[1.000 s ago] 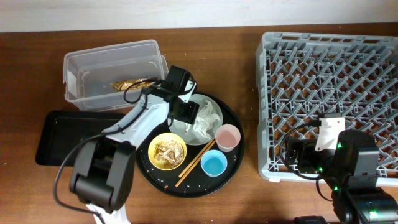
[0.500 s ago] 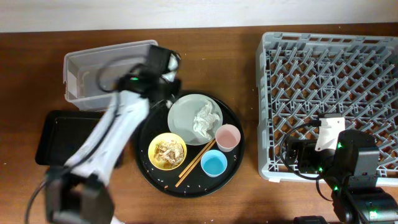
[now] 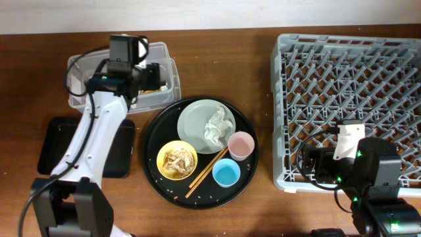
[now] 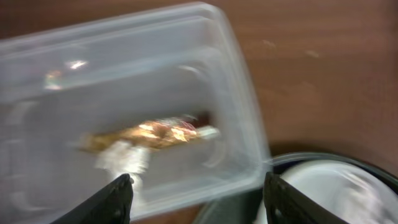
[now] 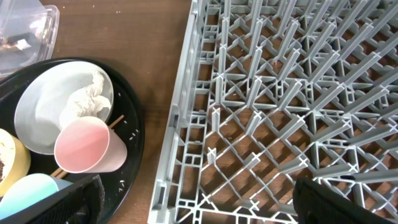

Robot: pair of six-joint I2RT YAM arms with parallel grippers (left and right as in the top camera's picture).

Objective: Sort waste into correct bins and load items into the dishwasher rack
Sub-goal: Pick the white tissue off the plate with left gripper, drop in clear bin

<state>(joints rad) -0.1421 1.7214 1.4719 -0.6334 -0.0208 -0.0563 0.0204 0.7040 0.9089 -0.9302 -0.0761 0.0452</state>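
Up at the upper left, the left gripper hangs, fingers apart, over the tub holding a gold scrap; right gripper likewise spread

From the left wrist all is smeared: the clear tub and the brown-gold scrap inside have soft outlines, a pale clump beside the scrap is perhaps tissue, and the plate runs off the bottom edge. From above, the left arm covers part of the tub and the black tray, and the right arm hides a near corner of the rack, whose right side is cut off. From the right wrist the yellow bowl and blue cup are clipped at the edges, and the jaws are dark blurs.
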